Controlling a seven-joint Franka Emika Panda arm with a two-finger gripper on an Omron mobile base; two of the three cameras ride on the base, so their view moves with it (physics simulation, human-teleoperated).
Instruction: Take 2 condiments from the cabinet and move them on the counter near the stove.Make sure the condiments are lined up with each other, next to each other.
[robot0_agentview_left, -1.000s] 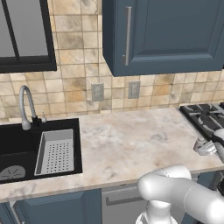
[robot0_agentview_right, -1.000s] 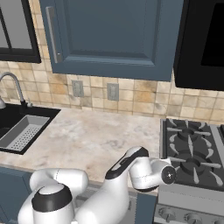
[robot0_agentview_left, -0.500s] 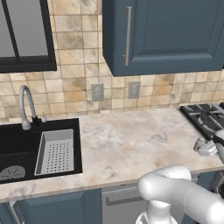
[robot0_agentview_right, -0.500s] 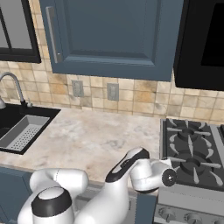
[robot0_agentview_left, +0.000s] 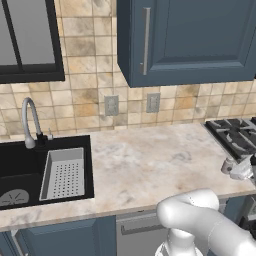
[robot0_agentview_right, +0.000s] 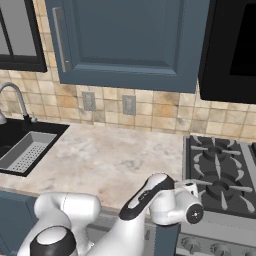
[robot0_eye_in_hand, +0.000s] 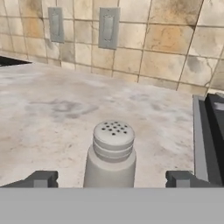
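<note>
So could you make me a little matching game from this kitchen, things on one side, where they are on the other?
Things:
1. shaker
2. strainer tray
3. sockets
4. pincer

Places:
A. on the tiled wall
B. in the black sink
C. upright on the counter beside the stove
D. open, one tip on either side of the shaker

Pairs: 1-C, 2-B, 3-A, 4-D

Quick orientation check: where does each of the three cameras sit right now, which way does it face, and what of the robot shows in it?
Left base view: behind the arm's left, facing counter, sink and stove; white arm lower right, shaker at right edge.
Right base view: behind the arm's right, facing the same counter and stove; arm rises lower left.
Hand view: on the hand, low over the counter, facing the tiled wall; open gripper straddles the shaker, its fingertips apart from it.
Shared: counter, stove, two wall outlets.
</note>
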